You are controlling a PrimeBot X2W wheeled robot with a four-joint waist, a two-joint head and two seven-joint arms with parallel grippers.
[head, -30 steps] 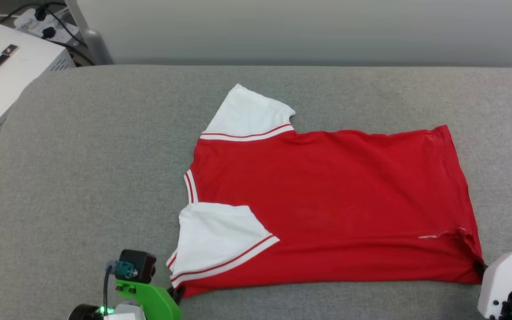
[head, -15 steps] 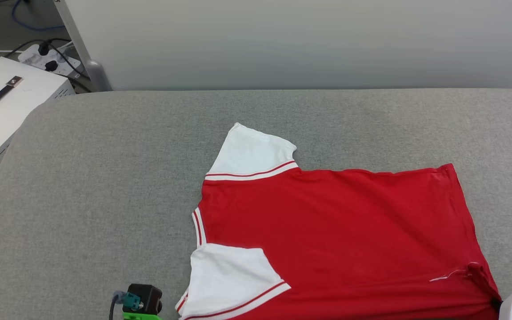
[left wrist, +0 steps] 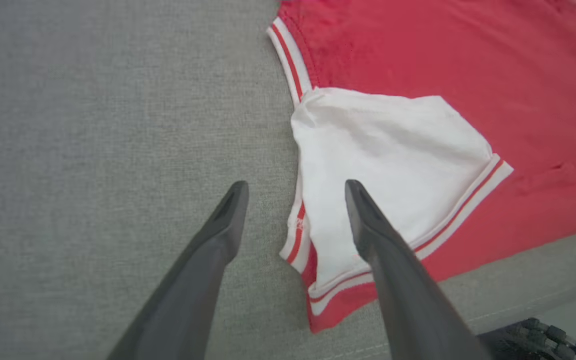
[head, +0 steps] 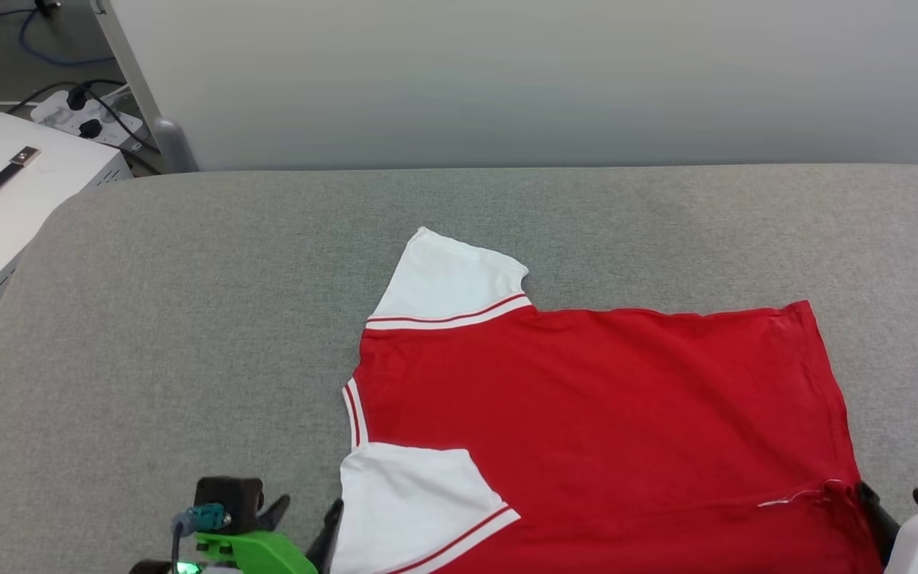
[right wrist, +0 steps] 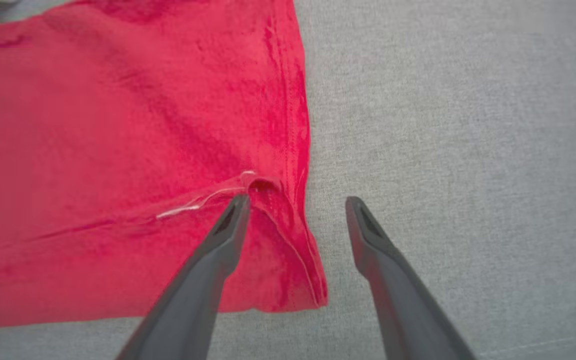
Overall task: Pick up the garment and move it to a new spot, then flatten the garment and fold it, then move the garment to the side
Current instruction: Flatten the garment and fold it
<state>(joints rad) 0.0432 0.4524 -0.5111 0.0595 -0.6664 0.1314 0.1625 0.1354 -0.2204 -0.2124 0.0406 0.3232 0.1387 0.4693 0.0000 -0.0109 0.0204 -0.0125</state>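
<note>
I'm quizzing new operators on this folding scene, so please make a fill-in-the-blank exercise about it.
The red T-shirt has ____ short sleeves.
It lies on a ____ fabric surface.
The left gripper and the right gripper both have their jaws ____.
Missing words: white; grey; open.

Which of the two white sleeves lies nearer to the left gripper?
The sleeve folded onto the red body, beside the left gripper; the other sleeve sticks out at the far edge.
</note>
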